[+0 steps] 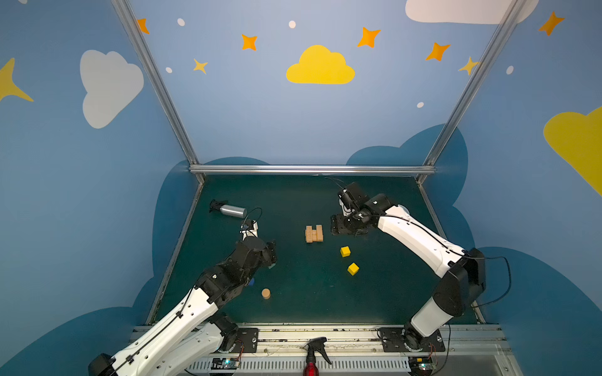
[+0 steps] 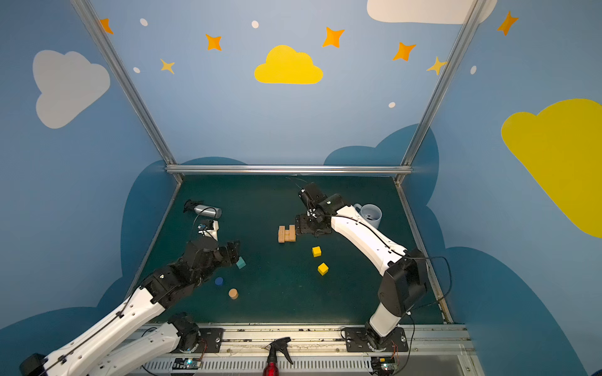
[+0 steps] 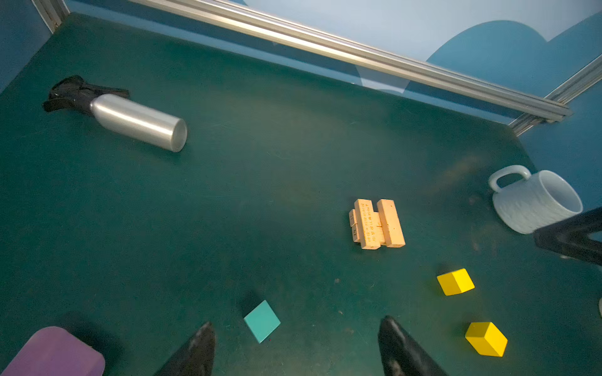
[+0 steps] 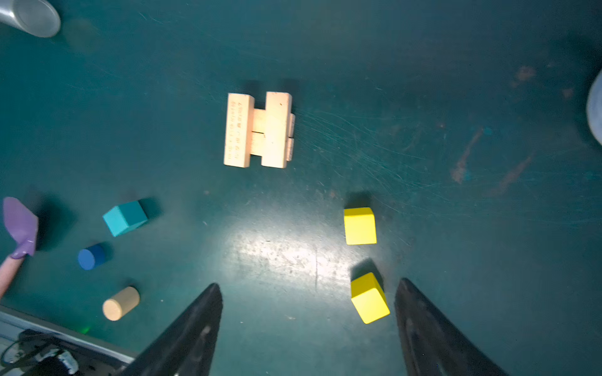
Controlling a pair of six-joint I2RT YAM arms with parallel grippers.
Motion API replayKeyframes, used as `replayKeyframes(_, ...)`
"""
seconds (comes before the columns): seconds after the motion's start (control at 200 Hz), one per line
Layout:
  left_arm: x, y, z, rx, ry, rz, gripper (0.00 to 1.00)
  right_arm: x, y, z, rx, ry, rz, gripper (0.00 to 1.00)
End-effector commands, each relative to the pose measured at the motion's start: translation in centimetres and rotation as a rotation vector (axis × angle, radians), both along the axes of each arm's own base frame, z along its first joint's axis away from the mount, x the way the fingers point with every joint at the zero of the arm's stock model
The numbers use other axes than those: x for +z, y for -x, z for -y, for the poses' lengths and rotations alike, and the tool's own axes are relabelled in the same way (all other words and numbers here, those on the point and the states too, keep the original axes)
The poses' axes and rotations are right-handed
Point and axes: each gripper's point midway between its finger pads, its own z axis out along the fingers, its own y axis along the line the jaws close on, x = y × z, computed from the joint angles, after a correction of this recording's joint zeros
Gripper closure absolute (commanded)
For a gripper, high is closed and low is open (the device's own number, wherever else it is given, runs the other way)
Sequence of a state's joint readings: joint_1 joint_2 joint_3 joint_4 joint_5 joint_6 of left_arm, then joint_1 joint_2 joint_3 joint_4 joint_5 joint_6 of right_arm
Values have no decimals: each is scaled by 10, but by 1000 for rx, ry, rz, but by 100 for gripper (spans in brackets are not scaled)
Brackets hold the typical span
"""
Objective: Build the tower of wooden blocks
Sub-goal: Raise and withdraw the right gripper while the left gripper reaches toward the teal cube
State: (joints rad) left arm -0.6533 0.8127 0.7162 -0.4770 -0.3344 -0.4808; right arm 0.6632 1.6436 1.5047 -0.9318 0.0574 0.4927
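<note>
A dark green counter [image 1: 293, 201] sits inside a blue booth painted with clouds and stars. Two white and black robot arms reach in from the front edge.

Near the middle of the counter is a low stack of four tan planks [image 1: 314, 233], the only part of the tower in place. Two planks lie side by side at the bottom. Two more lie crosswise on top, with a gap between them. Nothing rests on the stack.

In both top views the right claw [image 4: 309, 283] hangs just beside the stack, on its right. The right wrist view shows its two dark fingers [image 4: 195, 325] spread wide and gripping nothing.

In front of the stack a yellow cube [image 1: 345, 251] sits on the counter. A second yellow cube [image 1: 353, 269] sits near it, closer to the front edge.

The left claw [image 3: 298, 320] is over the left side of the counter, well apart from the stack. Its fingers [image 3: 400, 348] are also spread and empty. A teal cube [image 2: 241, 262] lies on the counter just beside this claw, untouched.

A blue cylinder [image 2: 219, 281] lies beside the left arm. A tan cylinder [image 2: 233, 293] lies near it, closer to the front.

A silver spray bottle [image 1: 231, 210] lies on its side at the far left. A pale mug [image 2: 371, 215] stands behind the right arm at the far right.
</note>
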Motion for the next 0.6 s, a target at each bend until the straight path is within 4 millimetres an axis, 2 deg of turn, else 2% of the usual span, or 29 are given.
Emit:
replayKeyframes(0.0, 1, -3, 0, -3, -21, -18, 21, -5, 5, 8, 20, 0, -2, 17)
replayKeyframes(0.2, -18, -7, 3, -19, -18, -100, 17, -27, 11, 24, 2, 13, -50, 17)
replayKeyframes(0.305, -37, -6, 1, -23, -33, -195, 16, -36, 14, 30, -3, 17, -64, 17)
replayKeyframes(0.451, -69, -11, -12, 68, -38, -319, 16, -45, 15, 36, -19, 3, -73, 17)
replayKeyframes(0.591, -93, -15, -7, 94, 6, -435, 18, -48, 15, 41, -24, -3, -74, 17)
